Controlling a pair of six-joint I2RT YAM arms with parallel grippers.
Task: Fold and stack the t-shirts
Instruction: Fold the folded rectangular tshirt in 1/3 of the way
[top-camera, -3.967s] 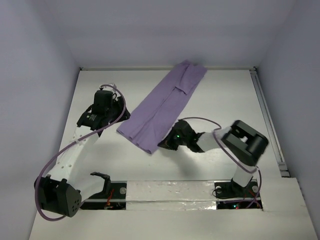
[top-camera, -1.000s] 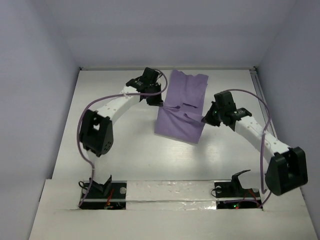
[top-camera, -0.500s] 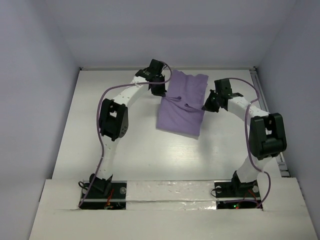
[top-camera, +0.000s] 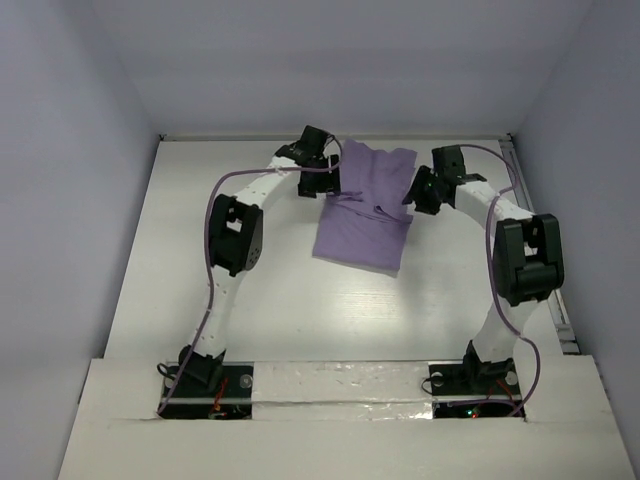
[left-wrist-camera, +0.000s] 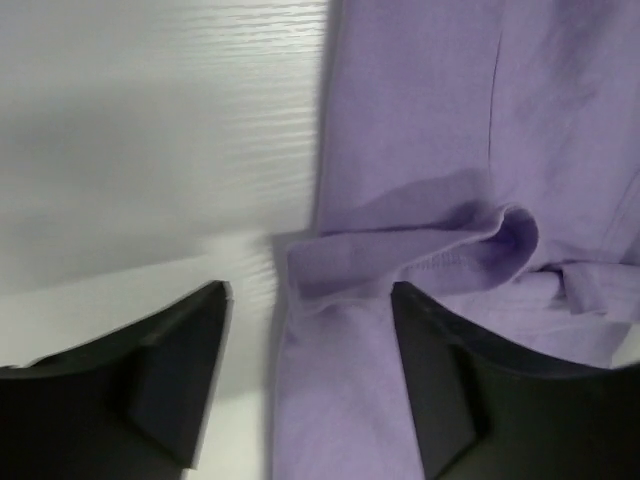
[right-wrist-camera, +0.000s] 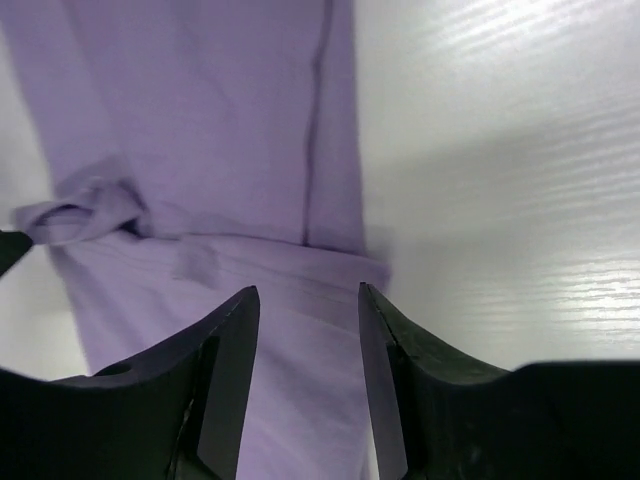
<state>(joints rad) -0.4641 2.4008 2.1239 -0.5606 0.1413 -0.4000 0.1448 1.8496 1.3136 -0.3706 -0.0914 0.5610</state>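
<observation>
The lavender t-shirt (top-camera: 362, 228) lies folded over on itself at the back middle of the white table, its upper layer's edge rumpled near the middle. My left gripper (top-camera: 329, 186) is open at the shirt's left edge; in the left wrist view (left-wrist-camera: 308, 295) its jaws stand wide apart over the cloth (left-wrist-camera: 420, 150) and a puckered fold. My right gripper (top-camera: 411, 198) is open at the shirt's right edge; in the right wrist view (right-wrist-camera: 307, 292) its jaws straddle the folded layer (right-wrist-camera: 200, 120) without pinching it.
Pale walls close in the table at the back and on both sides. A metal rail (top-camera: 530, 235) runs along the right edge. The arm bases stand behind a white taped strip (top-camera: 340, 385) at the near edge.
The long strip of shirt has been folded over, its near end carried back to the middle. Over the last second both grippers moved back and the cloth stayed rumpled.
</observation>
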